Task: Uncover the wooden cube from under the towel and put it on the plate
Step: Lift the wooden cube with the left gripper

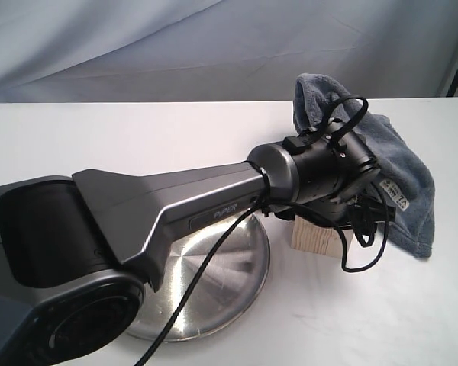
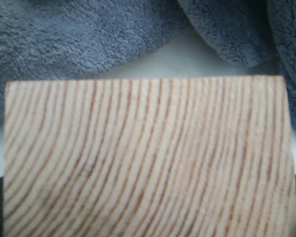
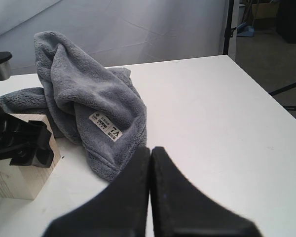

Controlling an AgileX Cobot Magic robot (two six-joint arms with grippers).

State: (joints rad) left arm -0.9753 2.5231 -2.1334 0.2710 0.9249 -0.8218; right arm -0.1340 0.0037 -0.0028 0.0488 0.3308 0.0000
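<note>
The wooden cube stands bare on the white table, just right of the plate. Its grain fills the left wrist view. My left gripper reaches over the plate and is down on the cube, with dark fingers tight against both of its sides. One finger lies flat on the cube in the right wrist view. The towel is heaped behind and to the right of the cube, its white label showing. My right gripper is shut and empty, short of the towel.
The left arm's body and its black cable cover part of the plate and hang beside the cube. A pale cloth backdrop rises behind the table. The table's edge runs past the towel, with a black stand pole beyond it.
</note>
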